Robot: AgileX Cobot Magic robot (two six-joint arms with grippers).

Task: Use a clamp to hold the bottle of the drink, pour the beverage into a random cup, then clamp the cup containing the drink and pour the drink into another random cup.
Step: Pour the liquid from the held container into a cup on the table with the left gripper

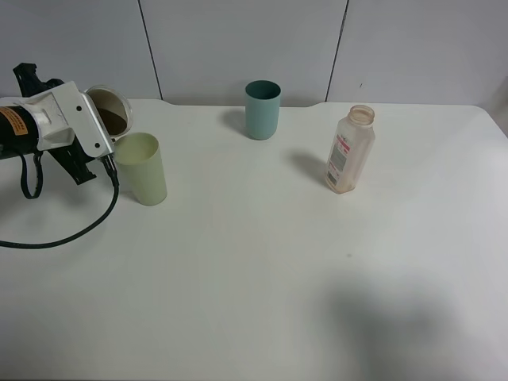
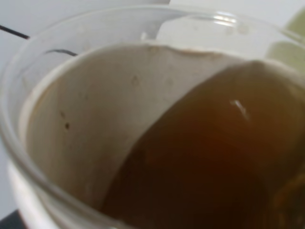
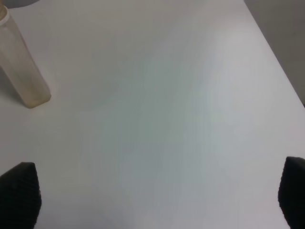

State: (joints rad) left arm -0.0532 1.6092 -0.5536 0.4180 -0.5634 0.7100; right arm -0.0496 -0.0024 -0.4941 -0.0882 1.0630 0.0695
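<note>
White table [image 1: 254,278] fills the high view, with grey wall panels [image 1: 238,40] behind it. A pale green tumbler [image 1: 143,171] stands upright near the table's left edge. Just above and behind its rim, the left claw [image 1: 95,119] is clenched on a short cup [image 1: 107,107]. The cup is tipped over, with its mouth leaning toward the tumbler. Brown drink [image 1: 117,121] lies low inside the cup. Whether the two rims touch cannot be told from here. A black cable [image 1: 71,230] loops from the arm onto the table in front of the tumbler. A teal tumbler [image 1: 262,109] stands upright, to the right of the pale green tumbler and nearer the wall. The bottle [image 1: 349,151] stands upright and capless farther right again, well apart from the pale green tumbler.

At the left wrist, the short cup [image 2: 95,119] fills almost the whole frame, showing a clear rim and a white inner wall. The brown drink [image 2: 214,167] is pooled against one side. A pale green patch [image 2: 296,28] beyond the rim is probably the tumbler, though it is too blurred to be sure. The jaws themselves do not show.

At the right wrist, the right claw [image 3: 155,195] hangs released over bare table, its black pads [image 3: 19,193] far apart with nothing between them. The bottle [image 3: 21,62] stands on the table, apart from the pads.
</note>
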